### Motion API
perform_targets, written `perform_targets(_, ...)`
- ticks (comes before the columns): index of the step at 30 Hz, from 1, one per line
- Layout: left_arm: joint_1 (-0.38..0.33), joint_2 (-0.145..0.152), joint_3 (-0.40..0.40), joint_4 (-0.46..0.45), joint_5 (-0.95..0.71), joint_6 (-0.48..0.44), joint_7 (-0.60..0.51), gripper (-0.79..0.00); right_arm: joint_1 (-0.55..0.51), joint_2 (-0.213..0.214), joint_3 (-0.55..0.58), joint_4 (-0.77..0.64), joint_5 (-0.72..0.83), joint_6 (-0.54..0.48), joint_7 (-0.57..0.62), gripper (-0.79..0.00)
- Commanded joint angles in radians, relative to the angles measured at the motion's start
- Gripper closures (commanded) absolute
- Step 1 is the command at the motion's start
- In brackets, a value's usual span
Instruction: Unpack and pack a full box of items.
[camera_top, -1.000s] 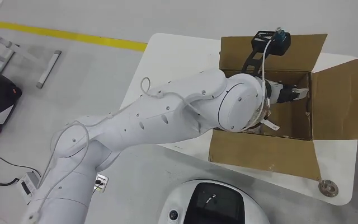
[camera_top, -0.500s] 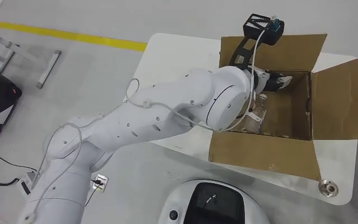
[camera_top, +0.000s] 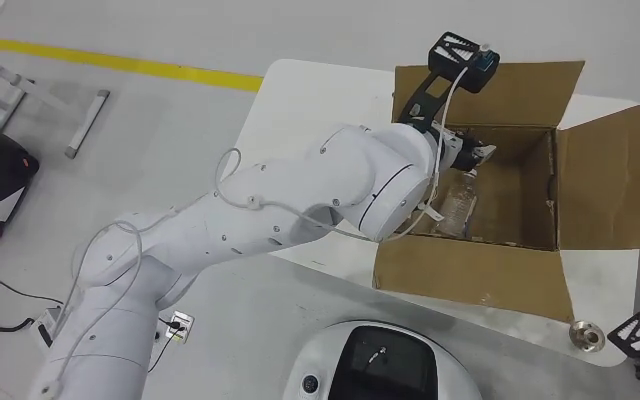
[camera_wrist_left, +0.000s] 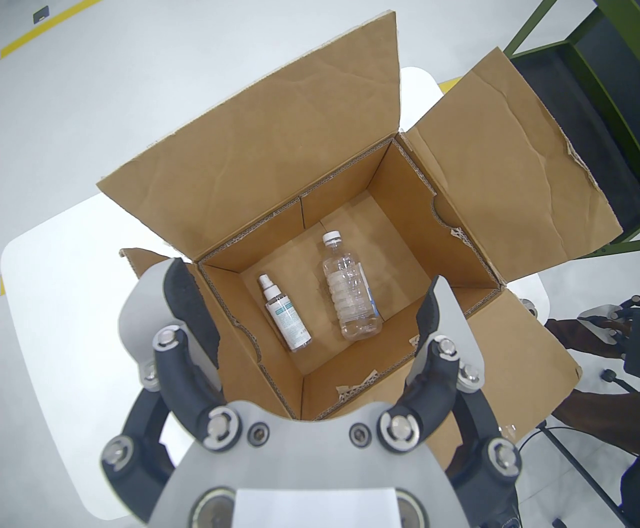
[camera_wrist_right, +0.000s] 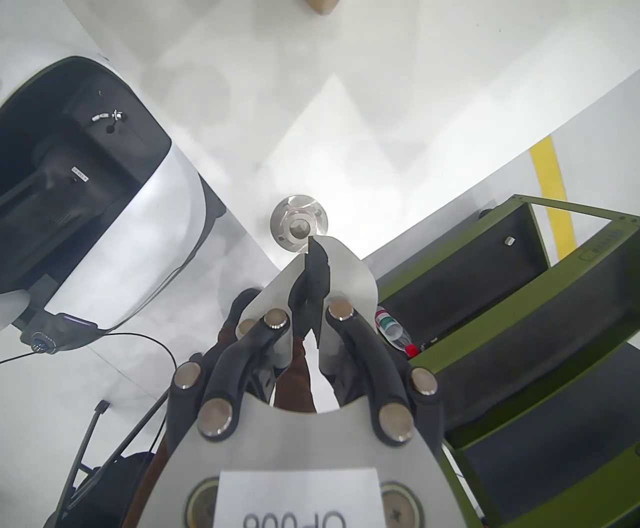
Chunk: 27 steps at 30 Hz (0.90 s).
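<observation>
**Left gripper spread wide over the box, two bottles on the box floor below it**

The cardboard box (camera_top: 470, 275) (camera_wrist_left: 425, 240) stands on the white table (camera_top: 310, 130) with all four flaps folded outward. The left gripper (camera_top: 478, 152) (camera_wrist_left: 306, 280) hangs above the box's mouth, toward one corner of the box. Its fingers (camera_wrist_left: 192, 305) are spread wide and nothing is held between them.

Two things lie flat on the box floor. A clear plastic bottle (camera_wrist_left: 350, 295) (camera_top: 455, 205) with a white cap lies near the middle of the floor. A small white spray bottle (camera_wrist_left: 285, 315) lies just beside it, closer to a side wall of the box, and the two run roughly parallel without touching. Both lie well below the left gripper, apart from it. In the left wrist view they appear in the gap between the two fingers, down inside the box, and neither pad touches a bottle or the cardboard.

The right gripper (camera_wrist_right: 314, 250) is outside the box, over the table's edge. Its fingers are pressed together with nothing between them. Just beyond its fingertips a round metal flange (camera_wrist_right: 299, 226) (camera_top: 586, 336) rests on the table, off a corner of the box's nearest flap and clear of the cardboard.

Away from the box, beside the table, stands a green metal rack (camera_wrist_right: 500, 310). A bottle with a red cap (camera_wrist_right: 395, 332) lies on one of its shelves.
</observation>
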Motion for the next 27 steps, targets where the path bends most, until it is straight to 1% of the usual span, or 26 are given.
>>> perform_targets(1,0.0,0.0,0.0,0.0,0.0,0.0,0.0,-0.785,0.0,0.0,0.0,0.001,-0.005,0.003,-0.004,0.0)
perform_targets(3,0.0,0.0,0.0,0.0,0.0,0.0,0.0,-0.785,-0.013,-0.001,-0.02,0.005,-0.051,0.015,-0.015,0.0)
perform_targets(6,0.0,0.0,0.0,0.0,0.0,0.0,0.0,-0.785,-0.018,-0.002,-0.065,0.012,-0.081,0.048,-0.037,0.0)
perform_targets(11,0.0,0.0,0.0,0.0,0.0,0.0,0.0,-0.785,0.006,-0.003,-0.147,0.015,-0.141,0.098,-0.051,0.0)
perform_targets(12,0.0,0.0,0.0,0.0,0.0,0.0,0.0,-0.785,0.014,-0.002,-0.16,0.019,-0.147,0.102,-0.051,-0.062)
perform_targets(13,0.0,0.0,0.0,0.0,0.0,0.0,0.0,-0.785,0.024,-0.002,-0.172,0.023,-0.151,0.105,-0.051,-0.197)
perform_targets(14,0.0,0.0,0.0,0.0,0.0,0.0,0.0,-0.785,0.033,-0.002,-0.183,0.03,-0.153,0.107,-0.048,-0.311)
perform_targets(16,0.0,0.0,0.0,0.0,0.0,0.0,0.0,-0.785,0.055,-0.001,-0.205,0.046,-0.161,0.112,-0.031,-0.252)
perform_targets(20,0.0,0.0,0.0,0.0,0.0,0.0,0.0,-0.785,0.102,0.0,-0.247,0.077,-0.157,0.126,0.011,-0.237)
perform_targets(24,0.0,0.0,0.0,0.0,0.0,0.0,0.0,-0.785,0.151,0.001,-0.286,0.1,-0.147,0.131,0.047,-0.259)
perform_targets(27,0.0,0.0,0.0,0.0,0.0,0.0,0.0,-0.785,0.182,0.002,-0.309,0.111,-0.145,0.13,0.06,-0.296)
